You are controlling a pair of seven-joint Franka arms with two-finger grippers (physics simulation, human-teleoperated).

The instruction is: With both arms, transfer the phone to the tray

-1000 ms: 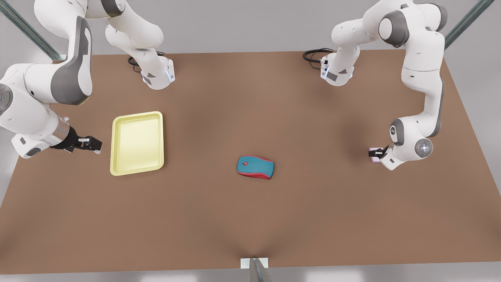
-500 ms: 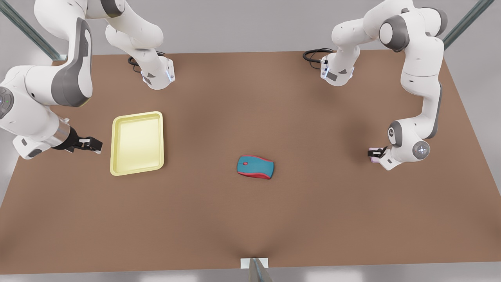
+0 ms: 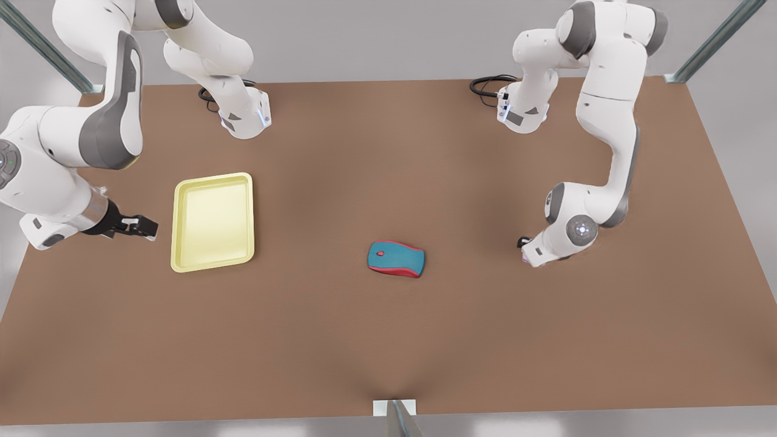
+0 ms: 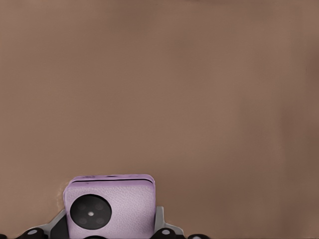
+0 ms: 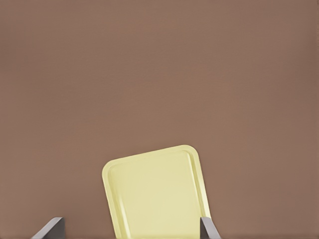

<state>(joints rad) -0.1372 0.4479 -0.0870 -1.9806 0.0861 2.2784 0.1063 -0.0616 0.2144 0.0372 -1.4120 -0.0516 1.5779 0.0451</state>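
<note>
Brown table (image 3: pixel 388 340), items as found. Tray (image 3: pixel 212 221): pale yellow, shallow, rectangular with rounded corners and a raised rim, lying flat in the left-centre of the front view; its interior holds nothing but its own pale floor, and the same bare interior appears in the right wrist view (image 5: pixel 157 196). Phone (image 4: pixel 110 209): pale lilac slab with a round black camera disc near one corner, seen in the left wrist view clamped between the left gripper's fingers (image 4: pixel 158 221) (so the jaws are closed on it), above bare tabletop; in the front view a sliver of lilac (image 3: pixel 525 258) peeks from under the wrist at right-centre of the frame, well apart from the tray and outside it. Left gripper (image 3: pixel 525 245): on the arm at the front view's right, wrist bent low over the table, to the right of the mouse. Computer mouse (image 3: pixel 396 259): teal top, red trim, resting on the table near the centre, between tray and phone, touching neither. Right gripper (image 3: pixel 143 228): black, at the front view's left edge, just beside the tray's left rim and not touching it, fingers parted with nothing between them; both grey fingertips (image 5: pixel 50 229) frame the tray in the right wrist view.
</note>
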